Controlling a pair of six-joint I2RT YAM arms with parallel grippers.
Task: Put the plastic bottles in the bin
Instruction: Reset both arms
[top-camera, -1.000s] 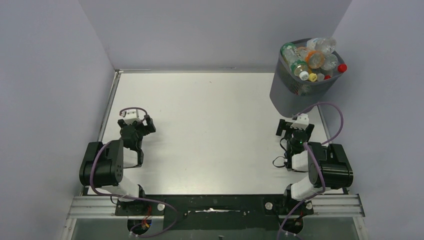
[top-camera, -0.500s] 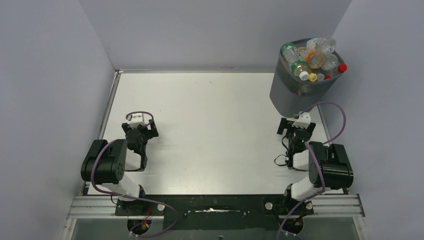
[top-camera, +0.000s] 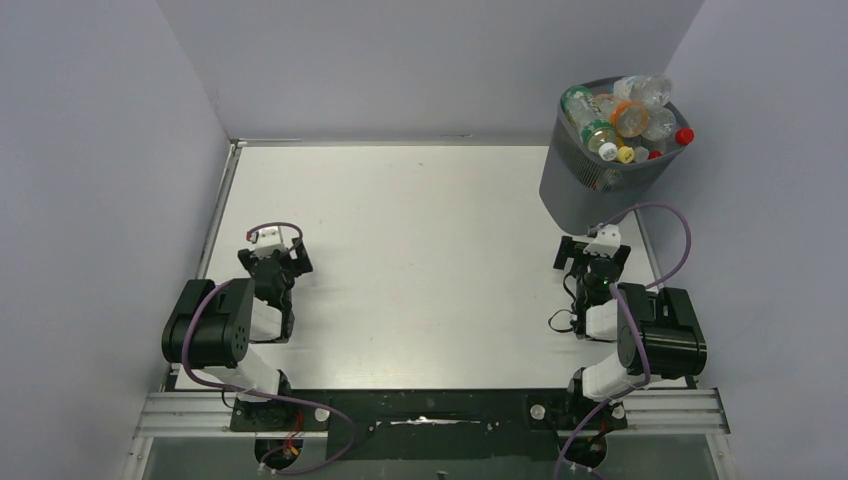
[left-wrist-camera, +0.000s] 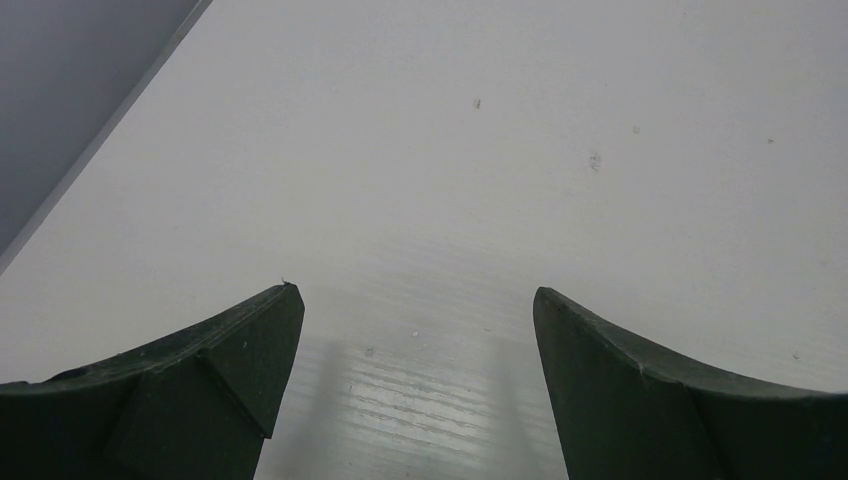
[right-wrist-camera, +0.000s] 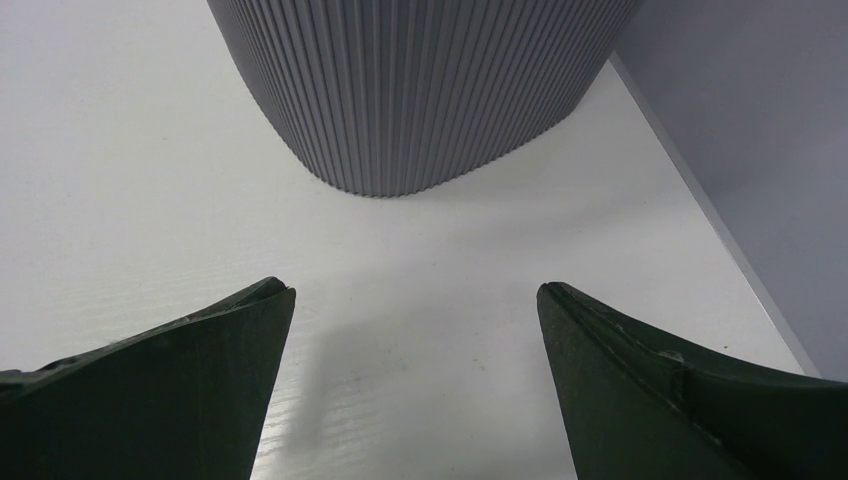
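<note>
The smooth white bench (top-camera: 430, 230) carries the dark grey ribbed bin (top-camera: 585, 195) in its far right corner. The plastic bottles (top-camera: 632, 118) lie heaped inside it, their labels too small to read. The left fingers (left-wrist-camera: 225, 365) and the right fingers (right-wrist-camera: 190, 375) are spread wide, holding nothing.

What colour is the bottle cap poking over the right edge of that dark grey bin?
The bottle cap is red, clearest in the top external view.

Overhead view; wrist views low over table (top-camera: 420, 250)
</note>
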